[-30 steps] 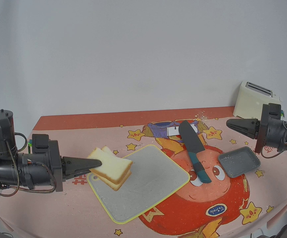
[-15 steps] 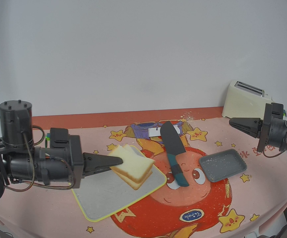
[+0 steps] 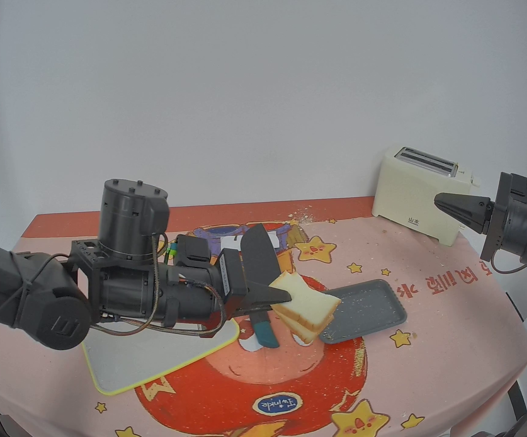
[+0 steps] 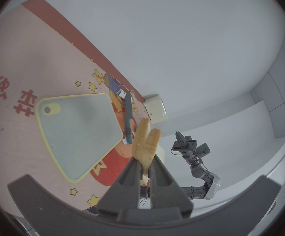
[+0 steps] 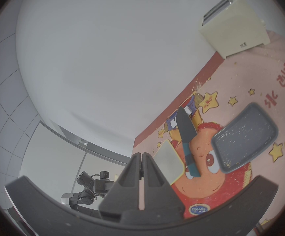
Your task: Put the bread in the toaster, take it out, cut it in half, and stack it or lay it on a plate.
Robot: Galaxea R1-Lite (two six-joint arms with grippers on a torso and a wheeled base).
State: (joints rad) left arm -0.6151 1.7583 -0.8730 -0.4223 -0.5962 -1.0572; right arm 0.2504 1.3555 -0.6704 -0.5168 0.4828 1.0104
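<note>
Left gripper (image 3: 283,297) clamped on two stacked bread slices (image 3: 307,308), held aloft over the grey plate's (image 3: 369,301) left edge.
Knife (image 3: 260,256) lies just left of the plate, cutting board (image 3: 142,359) farther left; right gripper (image 3: 440,201), closed and empty, hangs right of it by the toaster (image 3: 418,192).

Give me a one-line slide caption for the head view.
Left end effector grips two bread slices at the edge of the gray tray; the right end effector hangs shut near the toaster.
</note>
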